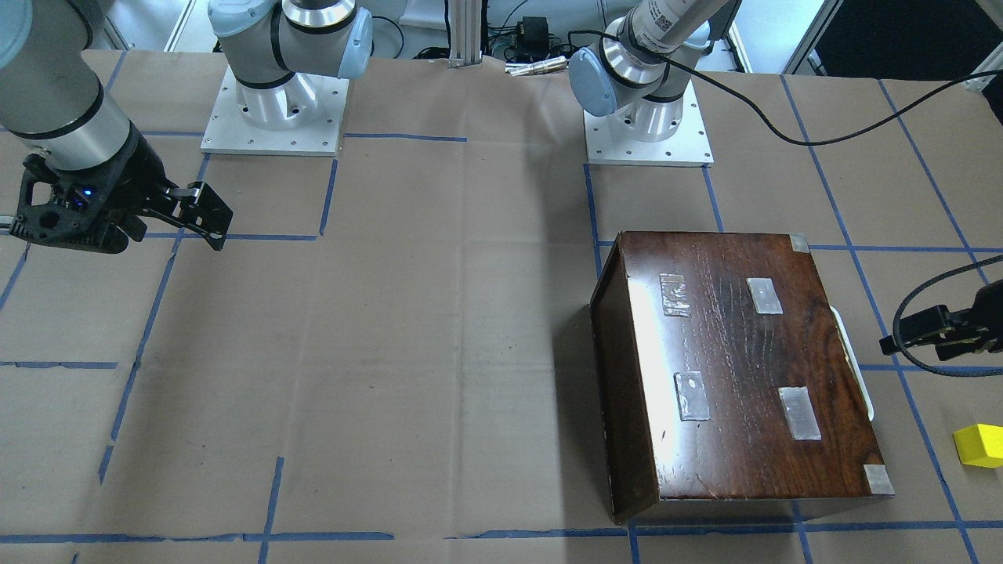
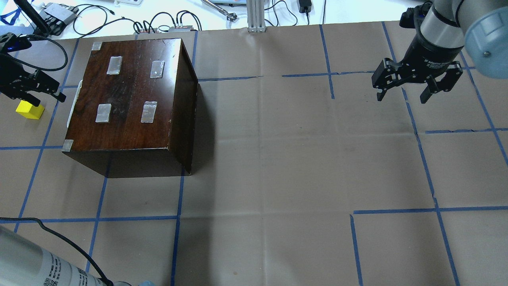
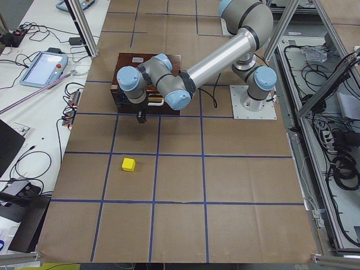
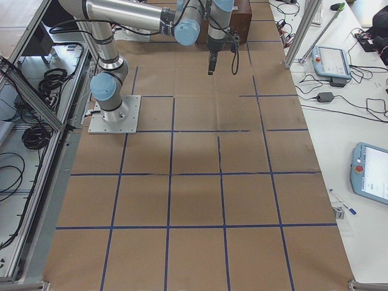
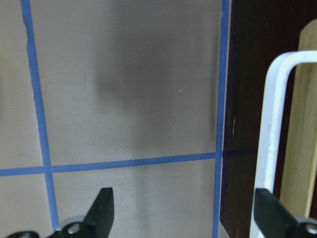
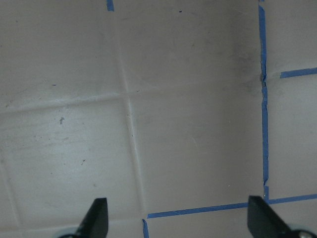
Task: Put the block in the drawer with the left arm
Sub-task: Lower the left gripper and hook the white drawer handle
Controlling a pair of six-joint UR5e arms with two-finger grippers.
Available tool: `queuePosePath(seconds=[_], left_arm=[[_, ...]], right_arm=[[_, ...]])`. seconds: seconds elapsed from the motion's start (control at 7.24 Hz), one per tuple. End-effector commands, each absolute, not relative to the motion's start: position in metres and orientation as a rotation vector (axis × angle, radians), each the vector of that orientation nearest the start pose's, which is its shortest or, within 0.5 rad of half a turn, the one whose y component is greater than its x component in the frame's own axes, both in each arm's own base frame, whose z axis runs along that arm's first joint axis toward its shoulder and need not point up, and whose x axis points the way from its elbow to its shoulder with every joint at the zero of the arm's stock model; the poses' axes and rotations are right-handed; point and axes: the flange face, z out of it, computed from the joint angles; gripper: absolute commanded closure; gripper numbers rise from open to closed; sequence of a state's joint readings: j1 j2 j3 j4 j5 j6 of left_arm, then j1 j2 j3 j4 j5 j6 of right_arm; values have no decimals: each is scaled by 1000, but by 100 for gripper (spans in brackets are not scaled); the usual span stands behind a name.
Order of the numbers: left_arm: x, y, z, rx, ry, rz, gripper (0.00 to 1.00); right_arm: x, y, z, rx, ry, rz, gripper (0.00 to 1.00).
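Brown-paper desk [image 2: 278, 159] with blue tape grid. My left end effector [image 5: 183, 198] hovers with fingers wide apart, one finger over white handle [image 5: 277, 99] of drawer [image 5: 308, 129] in dark wooden cabinet [image 2: 131, 99]. Yellow block [image 2: 29, 110] on desk near left end effector, on side away from cabinet, ungripped. My right end effector [image 2: 401, 97] well apart, fingers spread, holding nothing.

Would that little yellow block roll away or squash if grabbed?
The block probably won't roll: it is a cube sitting flat on one face. Its crisp edges suggest it is stiff, not squashy. Being small, it is likely light and might slide if nudged.
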State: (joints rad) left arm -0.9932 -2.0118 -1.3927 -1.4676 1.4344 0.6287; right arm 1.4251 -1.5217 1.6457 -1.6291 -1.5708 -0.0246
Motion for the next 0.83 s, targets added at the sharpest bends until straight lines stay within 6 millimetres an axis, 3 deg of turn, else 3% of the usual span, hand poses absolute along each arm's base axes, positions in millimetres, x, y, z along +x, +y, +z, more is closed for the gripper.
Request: queuePosePath(seconds=[0.0, 0.69], left_arm=[[217, -622, 324, 84, 3375, 86, 1], [218, -627, 310, 77, 3399, 100, 1]], right_arm=[[59, -517, 432, 190, 3129, 103, 0], [59, -517, 433, 190, 3129, 101, 0]])
